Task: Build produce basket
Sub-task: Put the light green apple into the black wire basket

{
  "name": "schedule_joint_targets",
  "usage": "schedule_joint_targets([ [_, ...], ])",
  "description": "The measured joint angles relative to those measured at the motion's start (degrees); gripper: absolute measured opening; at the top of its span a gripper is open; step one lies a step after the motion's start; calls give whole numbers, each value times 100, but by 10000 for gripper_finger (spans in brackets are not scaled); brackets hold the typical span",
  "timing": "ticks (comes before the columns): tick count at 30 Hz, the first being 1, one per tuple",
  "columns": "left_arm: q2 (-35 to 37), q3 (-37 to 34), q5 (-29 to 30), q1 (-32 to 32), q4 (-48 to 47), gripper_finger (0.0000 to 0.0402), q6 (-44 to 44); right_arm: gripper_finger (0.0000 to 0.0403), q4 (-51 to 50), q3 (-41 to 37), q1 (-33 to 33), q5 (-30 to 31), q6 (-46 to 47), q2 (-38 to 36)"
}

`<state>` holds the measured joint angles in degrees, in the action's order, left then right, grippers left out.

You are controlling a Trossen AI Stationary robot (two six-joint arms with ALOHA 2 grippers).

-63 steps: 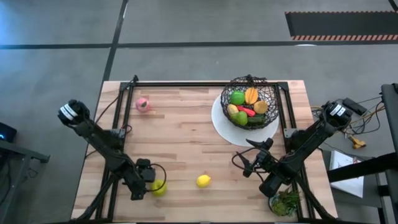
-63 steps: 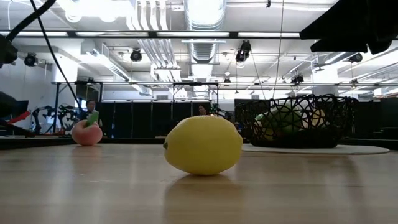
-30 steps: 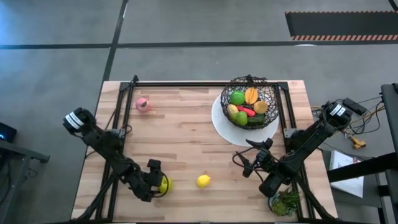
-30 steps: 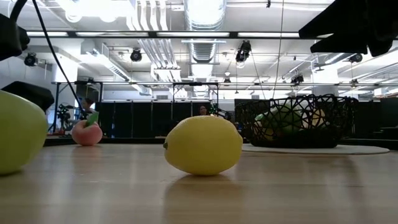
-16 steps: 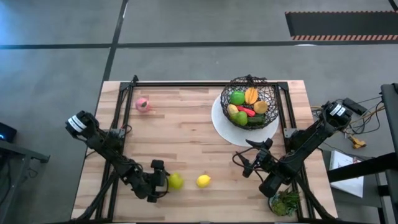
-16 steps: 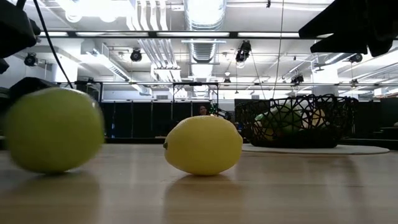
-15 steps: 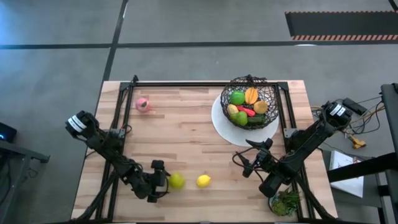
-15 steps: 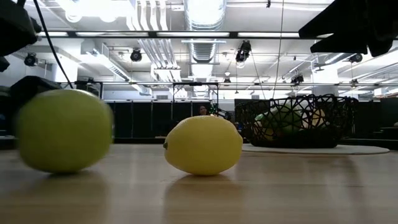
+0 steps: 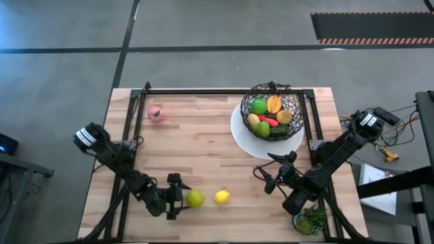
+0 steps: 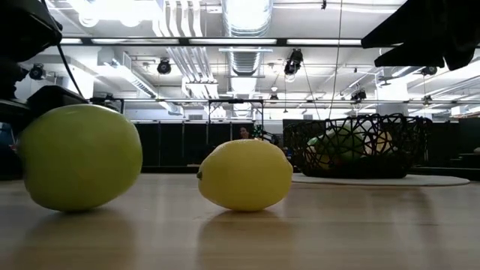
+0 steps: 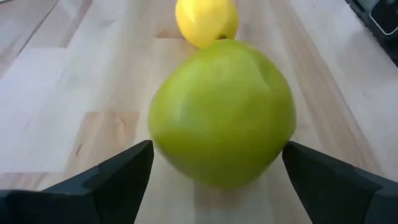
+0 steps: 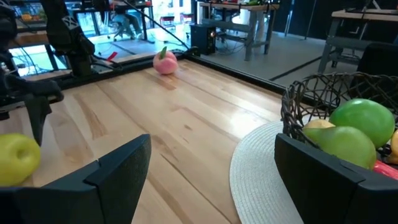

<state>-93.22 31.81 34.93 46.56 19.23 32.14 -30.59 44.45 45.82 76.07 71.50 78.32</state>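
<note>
Left gripper [image 9: 178, 197] wide around round yellow-green toy apple [image 9: 195, 198] — I risk nudging it away, unclamped.

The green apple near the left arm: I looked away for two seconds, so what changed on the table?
The left gripper slid along the table's near edge toward the lemon, and the green apple moved with it between its open fingers; it now sits just short of the lemon. The lemon, peach, basket and right gripper stayed put.
</note>
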Motion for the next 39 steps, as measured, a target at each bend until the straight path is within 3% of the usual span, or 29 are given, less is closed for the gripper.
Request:
schedule_joint_targets([
  [12,-711,68,-62,-128,1263,341,-103,325,-2,0,0,-109,-51,-2],
  [22,-987,274,-510,-469,1315,342,-93,325,-4,0,0,-223,-83,-2],
  [29,-1053,318,-851,-818,1301,377,-37,325,-3,0,0,-306,-96,-2],
  [39,-1022,328,-933,-948,1526,386,-865,325,2,0,0,-306,-98,-2],
])
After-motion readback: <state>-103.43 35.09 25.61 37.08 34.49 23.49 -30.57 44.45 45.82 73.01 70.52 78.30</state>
